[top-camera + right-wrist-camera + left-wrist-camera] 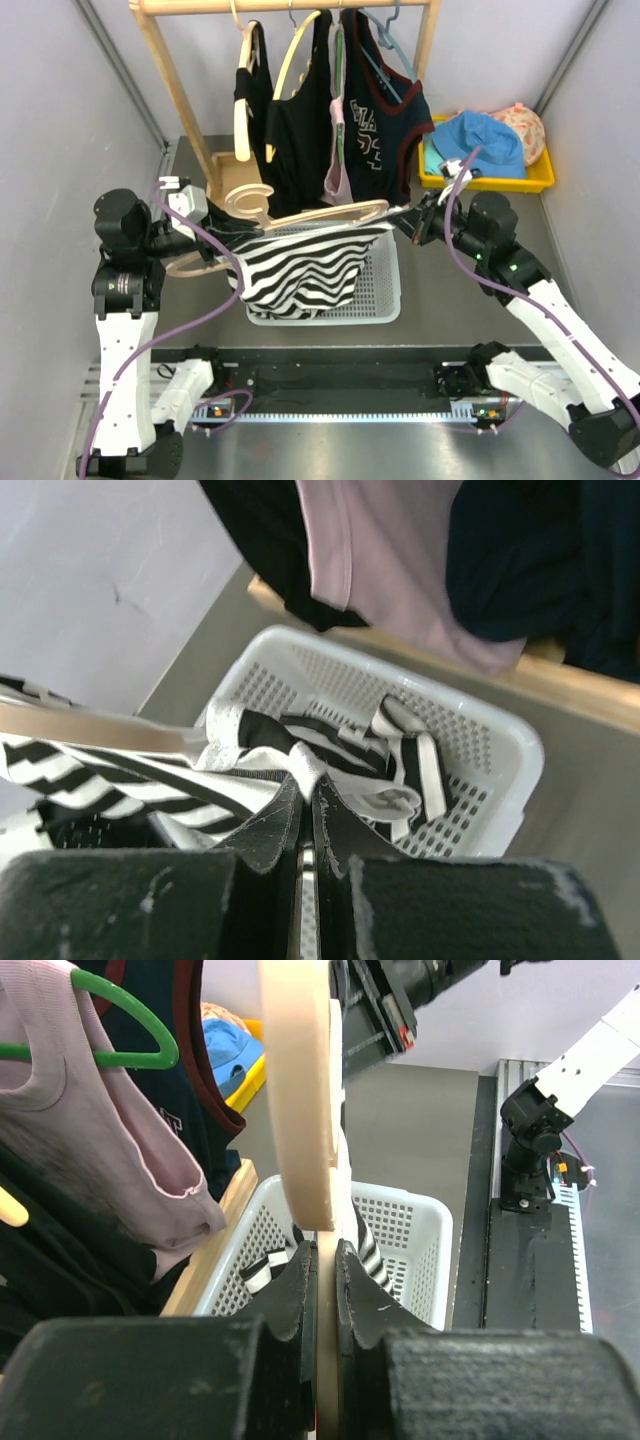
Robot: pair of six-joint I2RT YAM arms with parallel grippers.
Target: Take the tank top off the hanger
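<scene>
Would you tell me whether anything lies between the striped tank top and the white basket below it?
Nothing visible does. The striped tank top hangs from the hanger directly over the white basket, with some fabric lying inside it.

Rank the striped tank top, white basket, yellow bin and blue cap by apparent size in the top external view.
1. striped tank top and white basket, about alike; the top hides much of the basket.
2. yellow bin
3. blue cap
</scene>
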